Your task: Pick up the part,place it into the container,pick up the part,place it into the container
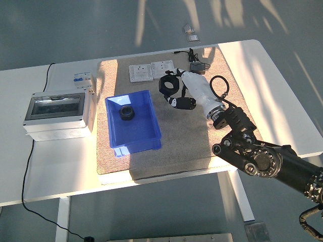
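My right hand (176, 91) is raised above the brown mat (222, 126), its white fingers curled around a black ring-shaped part (167, 82). It hangs just to the right of the blue container (146, 135) and above its far right corner. Inside the container lies another black ring part (126, 113), near the back. My right arm (262, 159) comes in from the lower right. The left arm is out of view.
A grey electrical box (58, 113) with a dark window stands at the left, with a small breaker (83, 81) behind it. Two white wall sockets (151, 71) and a black power adapter (197, 68) lie at the mat's far edge.
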Controlling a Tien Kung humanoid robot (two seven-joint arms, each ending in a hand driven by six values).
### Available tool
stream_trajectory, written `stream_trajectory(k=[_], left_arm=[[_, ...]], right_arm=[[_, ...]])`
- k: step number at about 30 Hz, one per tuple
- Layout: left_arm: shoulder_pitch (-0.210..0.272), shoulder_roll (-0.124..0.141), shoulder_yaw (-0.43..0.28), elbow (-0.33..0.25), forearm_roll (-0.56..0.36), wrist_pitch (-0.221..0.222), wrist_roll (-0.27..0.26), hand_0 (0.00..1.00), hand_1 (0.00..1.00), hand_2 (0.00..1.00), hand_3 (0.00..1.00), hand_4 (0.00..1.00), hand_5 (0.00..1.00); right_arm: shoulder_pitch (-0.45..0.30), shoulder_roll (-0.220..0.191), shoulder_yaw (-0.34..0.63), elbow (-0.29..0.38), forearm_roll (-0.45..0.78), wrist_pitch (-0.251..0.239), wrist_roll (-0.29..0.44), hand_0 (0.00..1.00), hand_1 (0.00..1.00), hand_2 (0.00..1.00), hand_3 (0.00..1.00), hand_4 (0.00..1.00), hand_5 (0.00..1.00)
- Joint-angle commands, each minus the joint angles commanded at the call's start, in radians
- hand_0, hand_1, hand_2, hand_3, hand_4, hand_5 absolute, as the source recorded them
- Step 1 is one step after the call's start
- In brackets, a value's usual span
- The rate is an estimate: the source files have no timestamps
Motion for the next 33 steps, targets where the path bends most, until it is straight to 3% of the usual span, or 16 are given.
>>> stream_trajectory(k=[5,6,11,12,15,17,18,23,24,33], left_arm=[[-0.004,-0.001,0.003,0.000,-0.004,0.000,0.002,0.673,0.660,0.637,0.755,0.766,0.864],[-0.005,-0.001,0.004,0.000,-0.005,0.000,0.002,0.674,0.661,0.638,0.755,0.765,0.864],[-0.007,-0.001,0.007,0.000,-0.011,0.000,0.002,0.674,0.661,0.638,0.755,0.765,0.864],[-0.007,-0.001,0.007,0.000,-0.011,0.000,0.002,0.674,0.661,0.639,0.755,0.766,0.866],[-0.007,-0.001,0.007,0.000,-0.012,0.000,0.002,0.674,0.661,0.639,0.755,0.766,0.866],[-0.007,-0.001,0.007,0.000,-0.012,0.000,0.001,0.674,0.661,0.639,0.755,0.766,0.866],[-0.007,-0.001,0.007,0.000,-0.012,0.000,0.001,0.674,0.661,0.639,0.755,0.765,0.865],[-0.007,0.000,0.005,0.000,-0.009,0.000,0.001,0.674,0.661,0.639,0.755,0.765,0.865],[-0.007,0.000,0.005,0.000,-0.009,0.000,0.001,0.674,0.662,0.639,0.755,0.766,0.865],[-0.008,0.001,0.004,0.000,-0.007,0.000,0.001,0.674,0.662,0.638,0.755,0.766,0.865]], right_arm=[[0.041,0.000,-0.051,0.121,-0.137,0.118,-0.077,0.631,0.265,0.447,0.572,0.339,0.002],[0.049,0.001,-0.068,0.141,-0.165,0.148,-0.096,0.681,0.396,0.579,0.621,0.326,0.013],[0.061,0.007,-0.113,0.154,-0.236,0.266,-0.146,0.681,0.396,0.579,0.621,0.326,0.013],[0.062,0.008,-0.116,0.154,-0.242,0.287,-0.151,0.772,0.631,0.694,0.670,0.349,0.058],[0.063,0.009,-0.121,0.153,-0.250,0.335,-0.163,0.772,0.631,0.694,0.670,0.349,0.058],[0.063,0.010,-0.122,0.151,-0.252,0.355,-0.173,0.772,0.631,0.694,0.670,0.349,0.058],[0.062,0.010,-0.123,0.149,-0.252,0.365,-0.179,0.882,0.797,0.810,0.711,0.407,0.118],[0.065,0.010,-0.136,0.144,-0.258,0.397,-0.202,0.882,0.797,0.810,0.711,0.407,0.118],[0.066,0.010,-0.140,0.145,-0.260,0.401,-0.205,0.995,0.905,0.896,0.769,0.528,0.240],[0.069,0.008,-0.147,0.144,-0.269,0.405,-0.210,0.998,0.931,0.908,0.781,0.545,0.270]])
